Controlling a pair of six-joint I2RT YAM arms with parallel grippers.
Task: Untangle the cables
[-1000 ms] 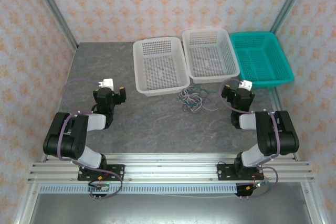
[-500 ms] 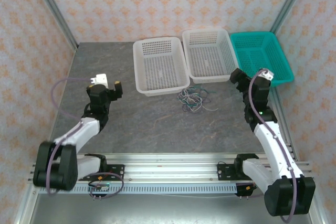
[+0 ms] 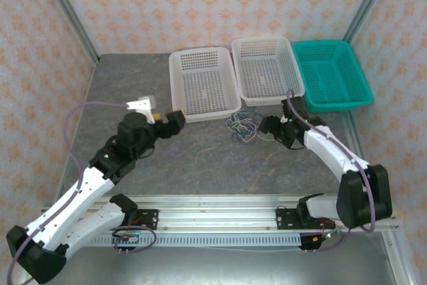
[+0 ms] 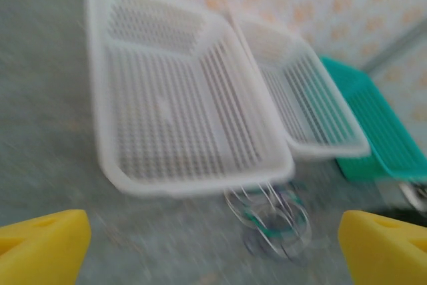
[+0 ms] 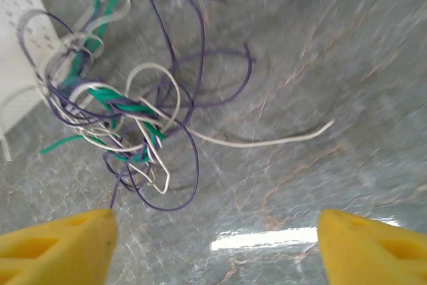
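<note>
Both arms have swung inward since the earlier frames. Right gripper (image 3: 265, 125), jaws spread wide and holding nothing, hovers just beside the cables (image 3: 243, 126), which lie tangled on the table ahead of its fingertips. Left gripper (image 3: 175, 121), likewise wide and empty, faces them from farther off, probably so each can seize a separate strand.

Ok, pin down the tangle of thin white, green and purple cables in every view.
Top external: tangle of thin white, green and purple cables, centre of the picture.
Left wrist: lower centre, blurred.
Right wrist: left half.
Shared landmark: white slotted plastic basket, its edge beside the tangle; which white one the right wrist shows is unclear.
</note>
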